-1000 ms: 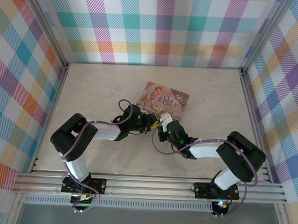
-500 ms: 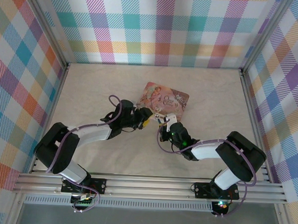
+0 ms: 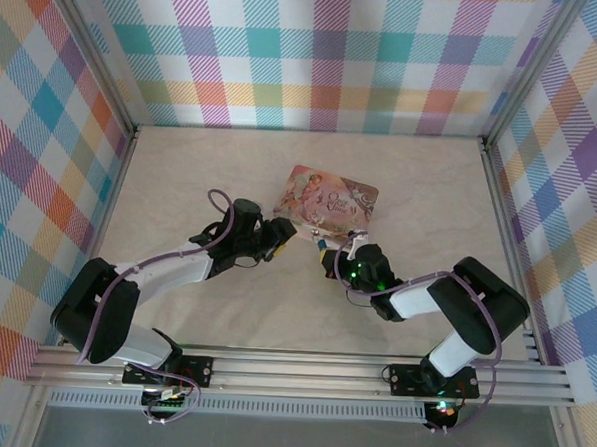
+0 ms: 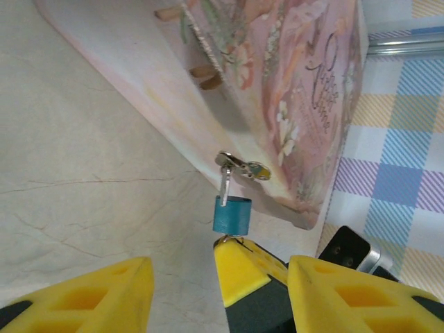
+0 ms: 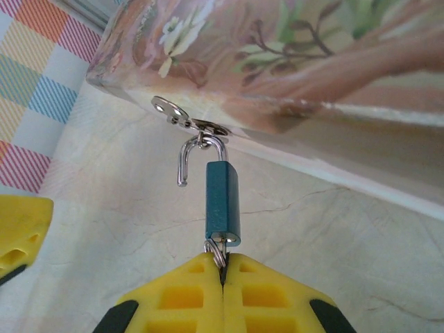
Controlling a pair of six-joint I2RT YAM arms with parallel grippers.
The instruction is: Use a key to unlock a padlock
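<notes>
Backing off leftward, the left tool (image 3: 284, 232) has opened about halfway and grips nothing. Just right of it, the padlock (image 5: 222, 201) hangs from the tin (image 5: 312, 55), its shackle free on 1 side: unlocked, I judge, with only unhooking left. Rightmost, the right tool (image 5: 222, 267) stays pinched shut on the key (image 5: 220, 250)

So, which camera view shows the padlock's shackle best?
The right wrist view: the padlock hangs close and sharp, its shackle free at one end. In the left wrist view the padlock is smaller and the shackle looks edge-on. In the top external view it is a mere speck.
</notes>
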